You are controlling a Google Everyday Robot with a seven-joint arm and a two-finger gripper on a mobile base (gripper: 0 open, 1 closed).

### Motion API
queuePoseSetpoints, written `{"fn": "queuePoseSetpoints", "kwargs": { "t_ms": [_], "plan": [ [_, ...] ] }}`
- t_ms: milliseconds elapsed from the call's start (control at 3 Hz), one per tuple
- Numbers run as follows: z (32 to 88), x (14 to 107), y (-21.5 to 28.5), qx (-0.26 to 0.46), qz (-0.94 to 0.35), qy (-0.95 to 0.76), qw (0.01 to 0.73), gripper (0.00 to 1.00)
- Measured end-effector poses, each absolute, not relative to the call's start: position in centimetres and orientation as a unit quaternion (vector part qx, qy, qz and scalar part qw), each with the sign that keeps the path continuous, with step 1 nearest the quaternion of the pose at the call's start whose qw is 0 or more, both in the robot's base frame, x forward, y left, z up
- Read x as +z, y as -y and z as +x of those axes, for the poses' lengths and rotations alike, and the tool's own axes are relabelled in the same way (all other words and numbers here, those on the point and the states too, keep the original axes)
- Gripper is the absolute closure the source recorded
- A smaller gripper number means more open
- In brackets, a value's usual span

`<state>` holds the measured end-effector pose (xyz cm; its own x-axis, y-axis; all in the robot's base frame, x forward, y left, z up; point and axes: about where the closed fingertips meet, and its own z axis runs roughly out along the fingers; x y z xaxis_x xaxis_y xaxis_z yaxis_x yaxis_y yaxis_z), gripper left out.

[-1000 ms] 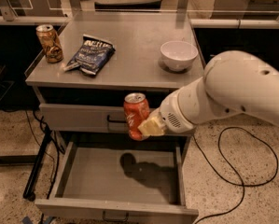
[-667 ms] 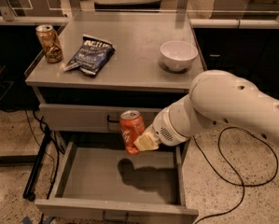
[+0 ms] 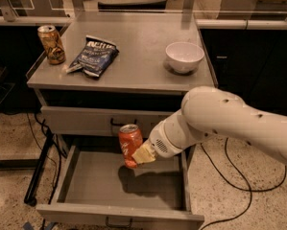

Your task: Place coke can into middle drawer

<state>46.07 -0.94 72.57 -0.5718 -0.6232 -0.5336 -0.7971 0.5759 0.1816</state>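
Observation:
The coke can (image 3: 129, 143) is red with a silver top and hangs upright, slightly tilted, over the open middle drawer (image 3: 95, 188). My gripper (image 3: 139, 155) is shut on the coke can, its cream fingers (image 3: 144, 154) clasping the can's right lower side. The white arm reaches in from the right. The drawer is pulled out, with a plain grey floor and a dark handle at its front edge. The can's shadow falls on the drawer floor below it.
The closed upper drawer front (image 3: 76, 120) sits just behind the can. On the cabinet top (image 3: 143, 66) stand a brown-gold can (image 3: 51, 44), a dark blue chip bag (image 3: 93, 55) and a white bowl (image 3: 184, 56). Cables (image 3: 229, 176) lie on the floor at right.
My gripper has carried the coke can down and a little to the left, from in front of the upper drawer front to lower over the open drawer.

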Motion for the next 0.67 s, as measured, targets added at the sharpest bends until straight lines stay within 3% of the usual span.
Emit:
{"fn": "queuePoseSetpoints", "kwargs": {
  "t_ms": [667],
  "plan": [
    [47.6,65.1,-1.7,0.220,-0.400,-0.874,0.166,1.00]
  ]
}}
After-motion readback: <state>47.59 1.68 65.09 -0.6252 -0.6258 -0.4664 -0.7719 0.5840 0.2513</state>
